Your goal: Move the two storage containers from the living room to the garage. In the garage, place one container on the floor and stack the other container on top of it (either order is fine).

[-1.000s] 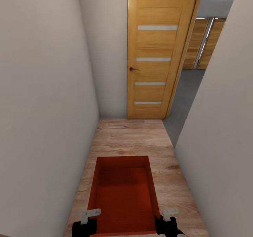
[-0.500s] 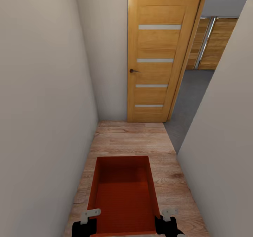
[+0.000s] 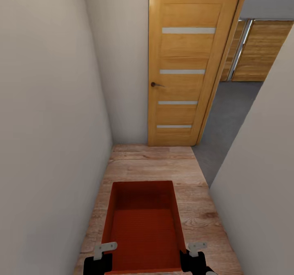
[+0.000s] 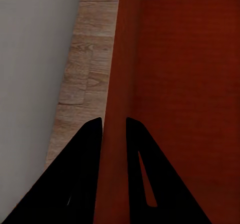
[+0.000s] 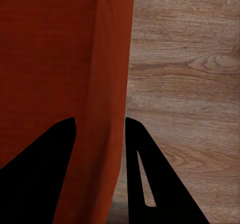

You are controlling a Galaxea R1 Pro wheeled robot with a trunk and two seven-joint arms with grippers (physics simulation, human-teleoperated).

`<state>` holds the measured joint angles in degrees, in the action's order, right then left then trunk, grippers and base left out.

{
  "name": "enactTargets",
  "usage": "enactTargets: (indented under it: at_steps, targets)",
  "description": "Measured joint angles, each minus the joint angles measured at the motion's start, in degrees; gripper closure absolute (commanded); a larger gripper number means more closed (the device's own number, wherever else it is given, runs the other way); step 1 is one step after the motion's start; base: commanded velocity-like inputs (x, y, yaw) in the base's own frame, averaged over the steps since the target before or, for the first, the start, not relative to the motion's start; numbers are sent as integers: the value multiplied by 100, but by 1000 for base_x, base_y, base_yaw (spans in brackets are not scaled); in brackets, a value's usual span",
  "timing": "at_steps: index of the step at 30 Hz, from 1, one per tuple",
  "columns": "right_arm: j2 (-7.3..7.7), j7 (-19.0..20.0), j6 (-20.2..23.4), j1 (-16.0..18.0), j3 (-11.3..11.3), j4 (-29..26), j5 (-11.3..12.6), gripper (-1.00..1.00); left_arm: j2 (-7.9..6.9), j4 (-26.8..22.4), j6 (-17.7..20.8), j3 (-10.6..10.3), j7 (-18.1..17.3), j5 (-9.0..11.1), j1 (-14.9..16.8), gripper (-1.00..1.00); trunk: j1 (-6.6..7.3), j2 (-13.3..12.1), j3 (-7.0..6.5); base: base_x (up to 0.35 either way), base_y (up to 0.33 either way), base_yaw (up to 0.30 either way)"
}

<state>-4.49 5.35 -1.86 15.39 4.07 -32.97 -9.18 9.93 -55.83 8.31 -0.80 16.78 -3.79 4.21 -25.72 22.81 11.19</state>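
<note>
Orange-red storage container (image 3: pixel 143 226), open-topped, empty, carried low over wood-plank floor (image 3: pixel 192 209) in narrow corridor. Left gripper (image 4: pixel 114 126) clamped on left wall, right gripper (image 5: pixel 100 126) on right wall. Likely light, thin-walled, flexing; best held 2-sided at rims. Garage floor (image 3: pixel 228 116) ahead past open door (image 3: pixel 183 63).

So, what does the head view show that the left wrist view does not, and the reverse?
Head view: the orange wooden door and the dark grey floor beyond the doorway. Left wrist view: the left hand with its two black fingers on either side of the bin's wall. Both: the orange-red open-topped storage bin, light wood-plank flooring, white wall.
</note>
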Motion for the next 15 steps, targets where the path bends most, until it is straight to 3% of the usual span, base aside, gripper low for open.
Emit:
enactTargets:
  at_steps: [10,15]
  targets:
    - [0,0,1,2,-2,1,0,100,0,-1,0,3,-1,0,0,100,0,0,0,316,0,-3]
    - [3,1,7,-2,-2,-1,-1,100,1,10,0,1,-3,2,1,100,0,0,0,316,0,-173]
